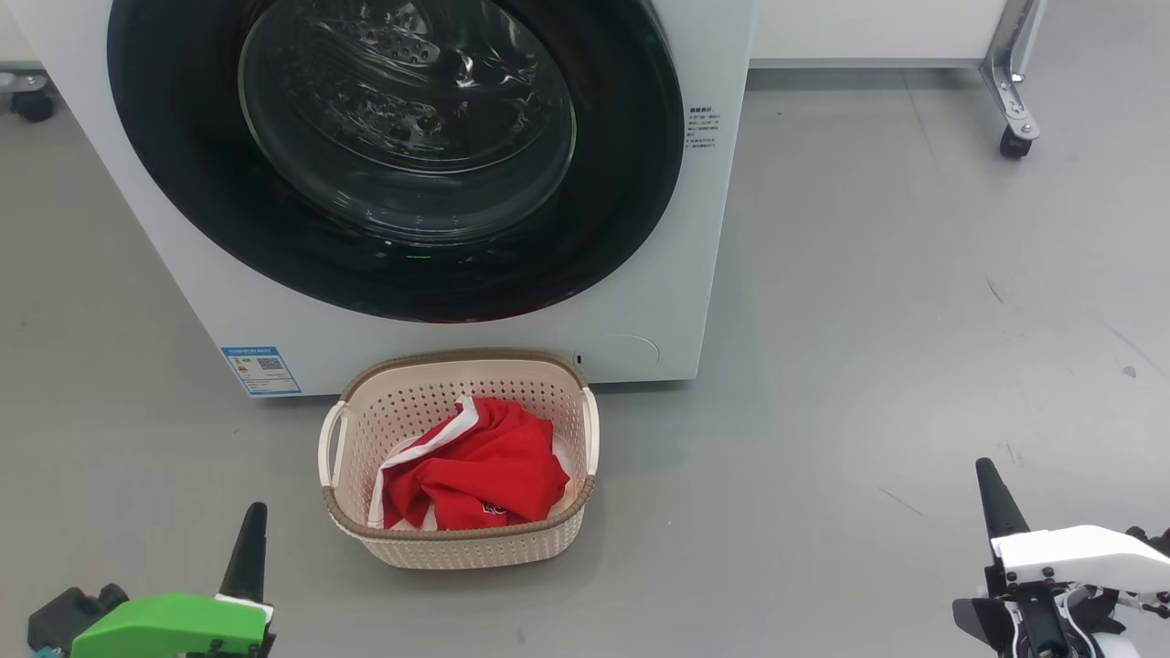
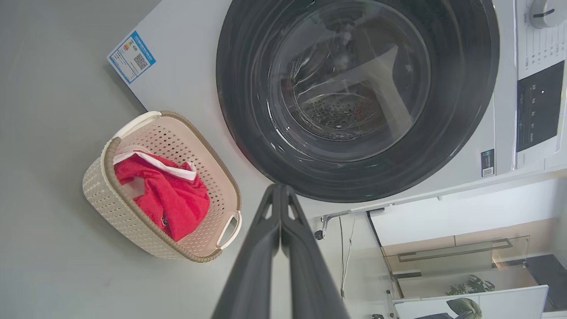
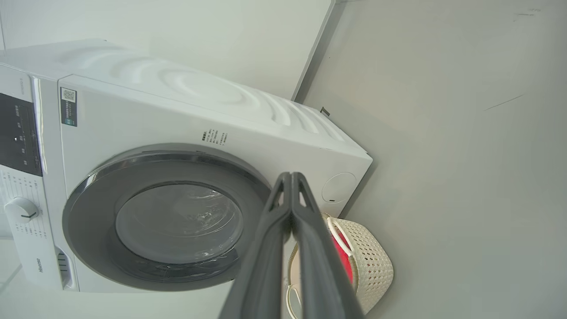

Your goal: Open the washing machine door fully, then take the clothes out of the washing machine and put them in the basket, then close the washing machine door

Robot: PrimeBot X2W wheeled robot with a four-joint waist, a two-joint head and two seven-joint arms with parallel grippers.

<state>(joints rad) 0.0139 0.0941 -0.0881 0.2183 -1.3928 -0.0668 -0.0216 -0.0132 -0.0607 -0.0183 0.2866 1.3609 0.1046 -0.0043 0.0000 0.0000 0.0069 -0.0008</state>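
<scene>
well, at the left the left gripper (image 1: 254, 514) hangs low over the floor (image 1: 868, 320), fingers pressed together, holding nothing. in the middle the washing machine door (image 1: 402, 137) sits flush on the washing machine (image 1: 640, 311), and the red clothes (image 1: 484, 471) lie in the basket (image 1: 475, 548) just before its bottom edge. at the right the right gripper (image 1: 989, 480) is clenched and empty too. i judge all steps done; the next move calls only for a retreat.
</scene>
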